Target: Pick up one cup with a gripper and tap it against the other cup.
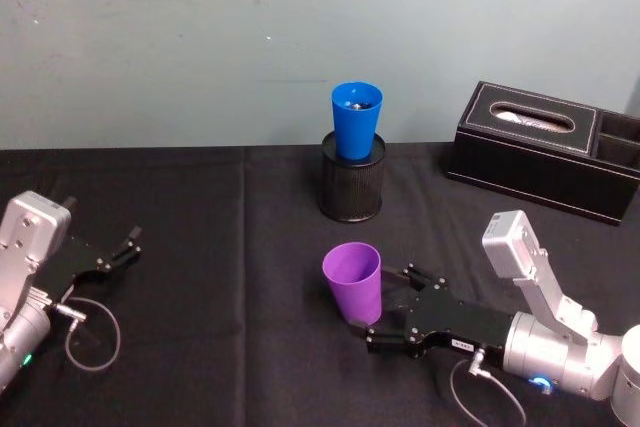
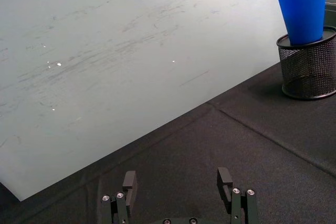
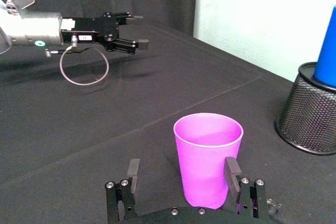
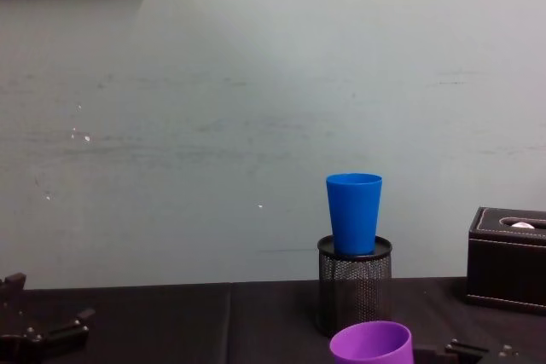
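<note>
Purple plastic, thin and smooth, the one cup (image 1: 352, 282) looks light, slightly squeezable and slippery along its taper. It stands upright on the black cloth (image 1: 230, 247), well apart from the other cup (image 1: 357, 119) seated on the mesh holder (image 1: 351, 187). The right gripper (image 1: 390, 309) straddles its lower body, spread wide, clamping nothing. A gentle mid-height squeeze seems safest. The left gripper (image 1: 122, 249) rests open at far left.

Desk (image 1: 200, 207) is covered by a black cloth (image 1: 220, 367), with one crease running front to back, left of centre. Standing directly on it:
- purple cup (image 1: 352, 282), upright, front centre
- black mesh holder (image 1: 351, 187), behind the cup, near the wall
- black box (image 1: 540, 147), rear right
</note>
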